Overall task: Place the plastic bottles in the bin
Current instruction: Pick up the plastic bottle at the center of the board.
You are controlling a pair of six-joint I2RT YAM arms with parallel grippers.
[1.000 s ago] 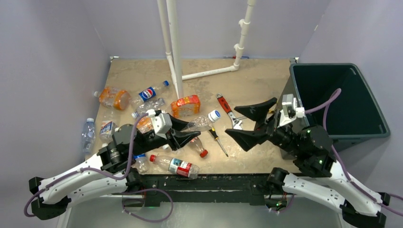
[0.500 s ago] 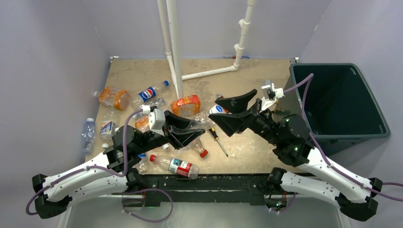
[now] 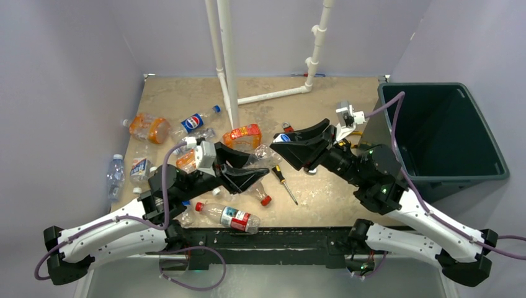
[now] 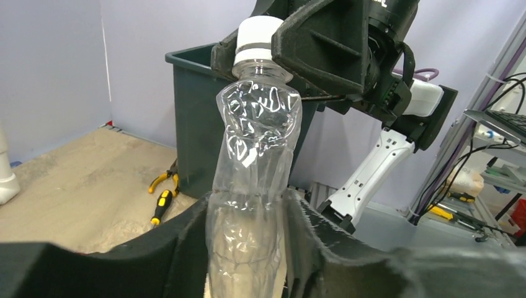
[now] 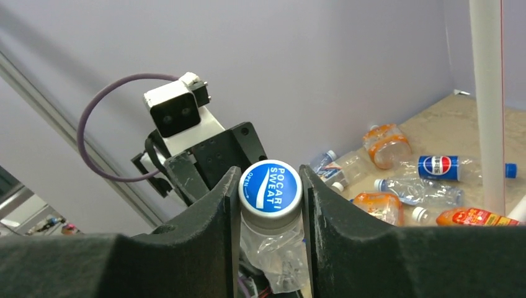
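A crumpled clear bottle [image 4: 257, 143] with a blue-and-white cap [image 5: 270, 188] hangs above the table between both arms. My left gripper [image 4: 248, 205] is opening around its lower body. Around the cap end, my right gripper [image 5: 270, 183] is shut, its pads pressing both sides of the cap. In the top view the held bottle [image 3: 265, 155] spans from the left gripper [image 3: 251, 172] to the right gripper [image 3: 286, 146]. The dark green bin [image 3: 446, 130] stands at the right, apart from both grippers. Several more plastic bottles lie at the left, among them a Pepsi one [image 3: 197, 120] and an orange one [image 3: 149, 127].
A yellow-and-black screwdriver [image 3: 285, 183] lies under the held bottle. White pipes [image 3: 226, 62] rise from the table's middle back. A flattened orange bottle [image 3: 243, 138] lies by the pipe, and a red-labelled bottle [image 3: 228, 216] near the front edge. Purple walls enclose the table.
My right gripper has swung left from beside the bin to the bottle's cap and closed on it. The left gripper began to open and barely moved.
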